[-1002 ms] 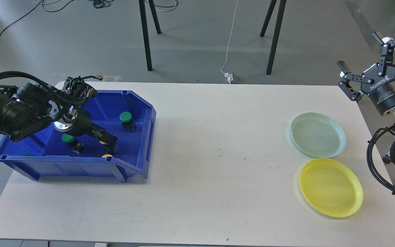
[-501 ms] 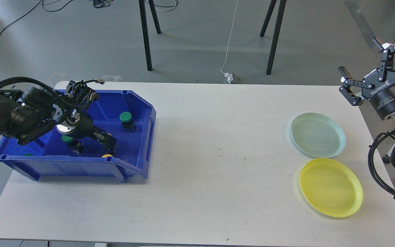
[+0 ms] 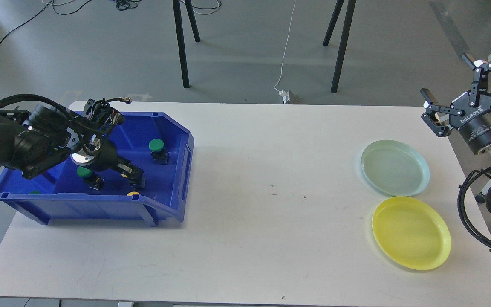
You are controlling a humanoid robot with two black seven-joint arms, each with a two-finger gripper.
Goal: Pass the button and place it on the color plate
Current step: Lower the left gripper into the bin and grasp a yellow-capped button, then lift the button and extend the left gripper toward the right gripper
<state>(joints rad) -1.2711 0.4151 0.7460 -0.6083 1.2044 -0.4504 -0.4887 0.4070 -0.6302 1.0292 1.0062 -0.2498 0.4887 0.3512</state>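
A blue bin (image 3: 173, 140) at the table's left holds push buttons. One green button (image 3: 156, 146) stands at the back right and another (image 3: 84, 172) under my left wrist. A yellow cap (image 3: 133, 194) peeks over the front wall. My left gripper (image 3: 136, 180) reaches down to the bin floor, its dark fingers close together, with a bit of yellow beside them. Whether it holds anything is unclear. My right gripper (image 3: 445, 75) is open and empty, raised past the table's far right corner. A pale green plate (image 3: 394, 167) and a yellow plate (image 3: 411, 232) lie on the right.
The white table (image 3: 271, 221) runs between bin and plates. A sliver of green (image 3: 35, 192) shows at the bin's front left corner. Black stand legs (image 3: 181, 42) and a white cable (image 3: 286, 51) are on the floor behind the table.
My left gripper has shifted slightly inside the bin, staying low on its floor. My right gripper drifted slightly down and toward the front and stayed open.
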